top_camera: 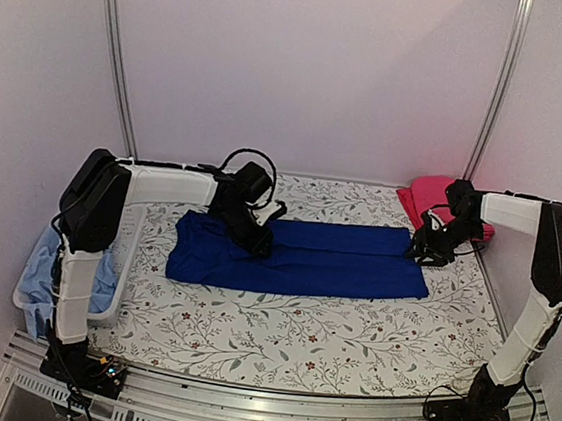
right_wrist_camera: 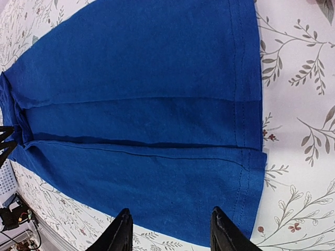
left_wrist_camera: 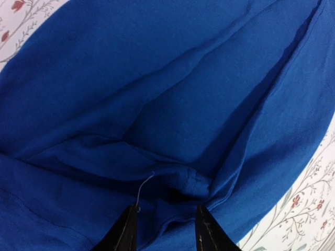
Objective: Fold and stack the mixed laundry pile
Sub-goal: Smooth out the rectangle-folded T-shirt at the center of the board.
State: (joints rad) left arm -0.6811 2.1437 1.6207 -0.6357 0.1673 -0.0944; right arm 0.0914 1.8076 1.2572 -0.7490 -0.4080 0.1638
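The royal-blue shirt [top_camera: 301, 258] lies folded lengthwise across the middle of the table [top_camera: 277, 341]. The left tool [left_wrist_camera: 166, 212] straddles a bunched fold near the shirt's left end, but I cannot tell whether it is clamped. The right tool [right_wrist_camera: 170, 210] hangs spread over the right hem.

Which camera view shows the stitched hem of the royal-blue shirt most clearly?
The right wrist view: the hem runs top to bottom there, with its stitch lines plain. The top external view shows it only as the small right edge of the shirt. The left wrist view shows only the garment's creased middle, no hem.
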